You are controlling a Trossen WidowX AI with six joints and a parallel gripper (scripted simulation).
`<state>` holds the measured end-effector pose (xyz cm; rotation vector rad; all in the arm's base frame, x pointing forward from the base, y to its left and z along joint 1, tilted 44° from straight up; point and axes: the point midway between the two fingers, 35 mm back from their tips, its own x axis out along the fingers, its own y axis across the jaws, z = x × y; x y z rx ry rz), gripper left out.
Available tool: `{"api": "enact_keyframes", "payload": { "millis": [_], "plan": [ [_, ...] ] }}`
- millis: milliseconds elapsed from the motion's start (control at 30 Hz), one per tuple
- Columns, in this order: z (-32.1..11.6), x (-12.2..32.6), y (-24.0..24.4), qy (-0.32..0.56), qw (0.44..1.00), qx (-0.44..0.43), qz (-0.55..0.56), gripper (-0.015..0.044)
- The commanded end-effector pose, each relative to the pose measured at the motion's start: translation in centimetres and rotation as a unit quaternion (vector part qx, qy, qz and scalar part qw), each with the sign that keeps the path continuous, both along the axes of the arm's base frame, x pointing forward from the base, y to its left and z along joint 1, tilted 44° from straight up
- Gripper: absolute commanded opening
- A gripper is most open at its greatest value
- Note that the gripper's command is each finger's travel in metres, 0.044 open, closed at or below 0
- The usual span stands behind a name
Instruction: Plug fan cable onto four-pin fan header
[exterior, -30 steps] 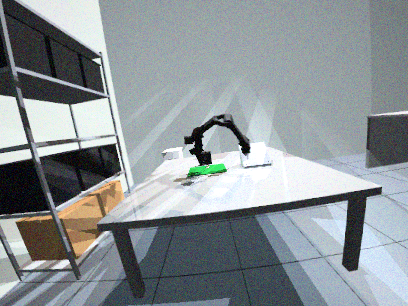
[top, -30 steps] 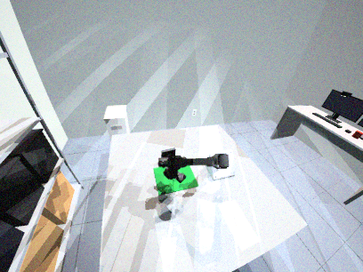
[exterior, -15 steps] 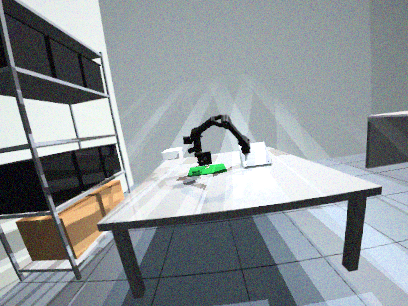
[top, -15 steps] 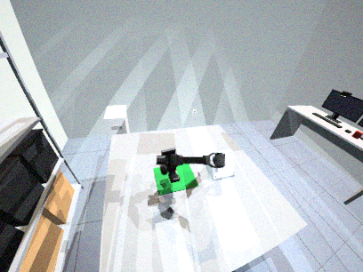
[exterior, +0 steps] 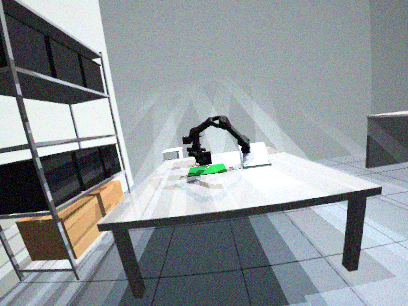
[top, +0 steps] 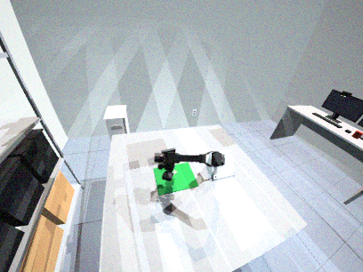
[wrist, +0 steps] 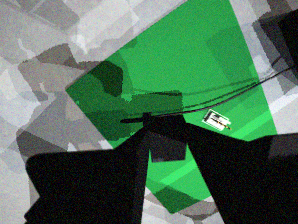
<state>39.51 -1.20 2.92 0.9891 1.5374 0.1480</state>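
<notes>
The green board [top: 184, 179] [exterior: 212, 169] [wrist: 167, 45] lies flat on the table. The white fan header [wrist: 216, 120] stands on it, right of the fingers in the wrist view. My gripper [top: 167, 175] [wrist: 167, 131] is shut on the black plug [wrist: 168, 150], which hangs over the board. The plug is to the left of the header in the wrist view and apart from it. The thin black cable [wrist: 227, 102] runs from the plug to the right, towards a dark block [wrist: 290, 45] at the frame's edge, probably the fan. The plug's height above the board is hard to tell.
A white box-like object [top: 224, 168] [exterior: 257, 155] is beside the arm's base on the table [top: 249, 218] [exterior: 300, 192]. The arm arches over the board's side. A shelf rack with boxes stands at the left, a desk with monitors at the right.
</notes>
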Motion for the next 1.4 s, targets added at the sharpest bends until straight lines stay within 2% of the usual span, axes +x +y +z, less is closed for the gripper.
{"api": "enact_keyframes", "payload": {
  "millis": [0,367,600,1367],
  "plan": [
    [-0.1,0.3,-0.2,0.049,0.997,0.016,-0.056,0.0000],
    [-0.7,0.7,-0.9,0.168,0.968,0.046,-0.182,0.0000],
    [-0.8,0.6,-0.9,0.171,0.967,0.043,-0.184,0.0000],
    [-3.6,-0.1,0.5,0.164,0.960,-0.102,-0.201,0.0000]
  ]
}}
